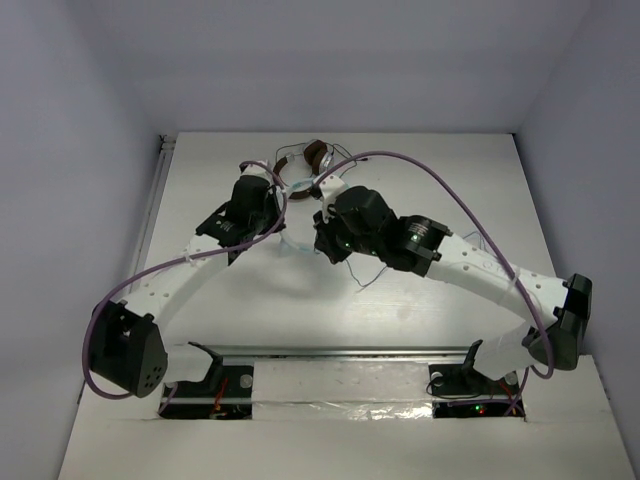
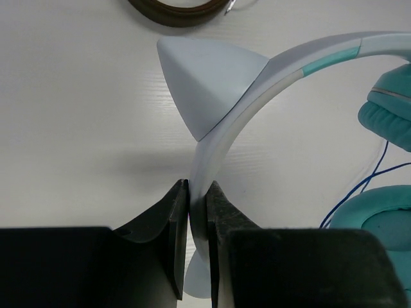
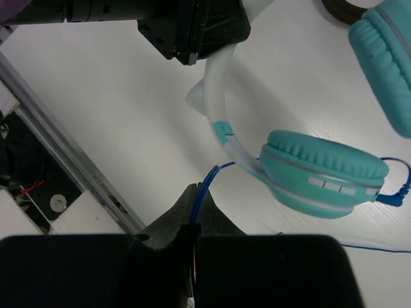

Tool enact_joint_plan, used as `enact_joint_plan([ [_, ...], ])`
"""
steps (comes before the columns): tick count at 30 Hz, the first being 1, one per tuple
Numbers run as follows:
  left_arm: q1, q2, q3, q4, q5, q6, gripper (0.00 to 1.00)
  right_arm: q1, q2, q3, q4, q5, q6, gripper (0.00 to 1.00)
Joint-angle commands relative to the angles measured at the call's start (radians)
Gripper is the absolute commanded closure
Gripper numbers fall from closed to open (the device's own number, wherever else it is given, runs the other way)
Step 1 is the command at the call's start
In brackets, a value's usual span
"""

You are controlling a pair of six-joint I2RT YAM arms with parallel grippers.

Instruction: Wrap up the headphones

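Observation:
The headphones have a white headband (image 2: 282, 69) with a pointed white ear (image 2: 205, 77) and two teal ear cups (image 2: 388, 112). My left gripper (image 2: 197, 190) is shut on the headband and holds it well above the white table. In the right wrist view one ear cup (image 3: 324, 170) is in the middle and the other (image 3: 385, 58) is at the upper right. My right gripper (image 3: 199, 192) is shut on a doubled strand of the thin blue cable (image 3: 209, 178). In the top view both grippers (image 1: 272, 222) (image 1: 322, 245) are close together and hide most of the headphones.
Brown-and-silver headphones (image 1: 300, 165) lie just beyond, at the table's far middle; they also show in the left wrist view (image 2: 180, 13). A metal rail (image 3: 58, 160) runs along the near side. Loose blue cable (image 1: 365, 275) trails on the table. Purple arm hoses (image 1: 440, 180) arc overhead.

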Motion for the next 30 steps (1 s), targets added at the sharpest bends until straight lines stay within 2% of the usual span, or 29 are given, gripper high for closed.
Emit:
enact_joint_plan([
  [1,-0.002,-0.041,0.006,0.046,0.094,0.064,1.0,0.007,0.028,0.068,-0.09,0.039,-0.056,1.0],
  [6,-0.002,-0.052,0.028,-0.031,0.193,0.139,1.0,0.007,0.022,0.091,-0.114,0.152,-0.076,1.0],
  [8,-0.002,-0.052,0.029,-0.048,0.225,0.168,1.0,0.007,0.019,0.107,-0.11,0.157,-0.078,1.0],
  [15,-0.002,-0.081,0.014,-0.075,0.334,0.247,1.0,-0.002,0.013,0.114,-0.114,0.315,-0.081,1.0],
  [20,-0.002,-0.093,0.002,-0.101,0.32,0.277,1.0,-0.002,0.007,0.122,-0.133,0.342,-0.091,1.0],
  [25,-0.002,-0.104,-0.023,-0.118,0.31,0.299,1.0,-0.002,-0.001,0.111,-0.144,0.46,-0.093,1.0],
  [30,-0.022,-0.084,-0.035,-0.097,0.394,0.308,1.0,-0.021,0.013,0.133,-0.113,0.514,-0.131,0.95],
])
